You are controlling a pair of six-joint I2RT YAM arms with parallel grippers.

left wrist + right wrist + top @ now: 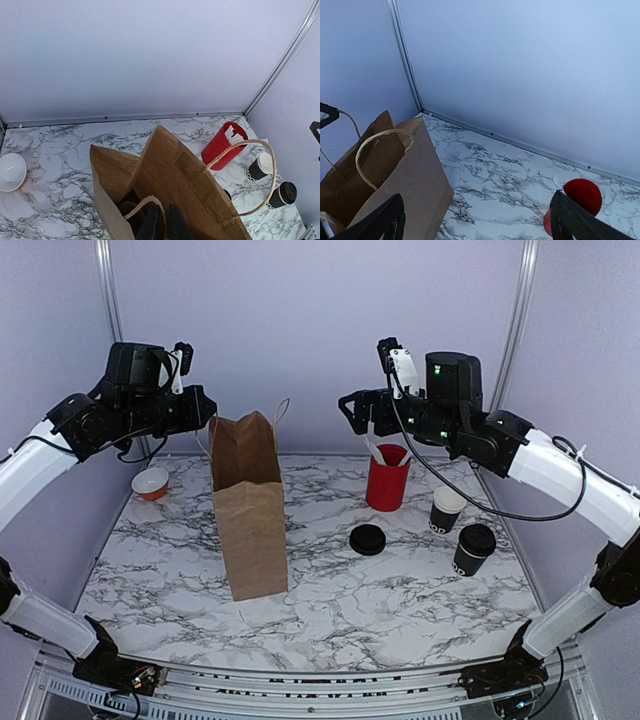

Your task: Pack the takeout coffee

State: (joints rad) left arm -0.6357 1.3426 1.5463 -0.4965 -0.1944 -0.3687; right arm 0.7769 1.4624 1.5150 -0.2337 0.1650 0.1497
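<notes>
Desk: white marble-pattern desk (pixel 400 610) with pale walls behind and at both sides.
Takeout coffee: the takeout coffee (pixel 447 508) is a small black paper cup with a white inside and rim and white lettering low on its side. It stands upright and open-topped on the right part of the desk, just right of the red cup and just behind the lidded black cup. It is well apart from both claws and from the bag.
Paper bag: the brown paper bag (pixel 250 510) stands upright left of centre, mouth open upward, twine handles sticking up.
Left claw: the left claw (pixel 165 212) is raised at the top left edge of the bag. Its wrist view looks down into the bag mouth. The fingers are close together with only a slit between them, and one handle loop arches just ahead of the tips. Whether they pinch anything cannot be told.
Right claw: the right claw (pixel 477 200) has its fingers spread wide, with desk, back wall and the side of the bag seen between them. It is held high above the red cup and points toward the bag.
Red cup: the red cup (pixel 387 480) is taller and upright, right of centre toward the back, with white sticks (pixel 374 448) poking out.
Black lid: the black lid (pixel 368 539) is flat and round and lies on the desk in front of the red cup, between the bag and the lidded cup.
Lidded black cup: the lidded black cup (pixel 474 548) is upright and capped, near the right edge.
Bowl: the bowl (pixel 150 483) is small, white inside and orange outside, at the back left, beside the bag.
</notes>
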